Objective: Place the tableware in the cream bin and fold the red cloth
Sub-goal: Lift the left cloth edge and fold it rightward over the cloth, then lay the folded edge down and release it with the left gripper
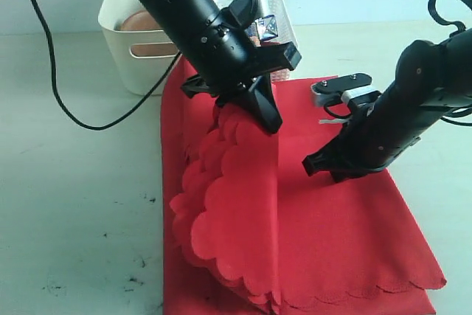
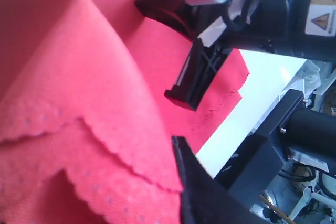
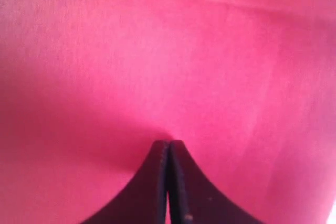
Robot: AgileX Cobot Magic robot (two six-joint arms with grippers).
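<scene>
The red cloth (image 1: 332, 241) lies spread over the table, with its left scalloped side lifted and folded over toward the middle. My left gripper (image 1: 271, 122) holds that raised edge, shut on it. In the left wrist view one dark finger (image 2: 194, 182) shows beside the scalloped hem of the red cloth (image 2: 79, 77). My right gripper (image 1: 313, 165) is shut, its tips pressed down on the flat part of the red cloth (image 3: 210, 51). The right wrist view shows its jaws together at the right gripper (image 3: 169, 142). The cream bin (image 1: 122, 42) stands at the back left with the brown plate (image 1: 140, 21) inside.
A white lattice basket (image 1: 284, 16) with the milk carton (image 1: 264, 29) stands behind the left arm. A black cable (image 1: 66, 108) trails over the bare table (image 1: 74, 197) on the left. The right arm's tip (image 2: 181, 95) also shows in the left wrist view.
</scene>
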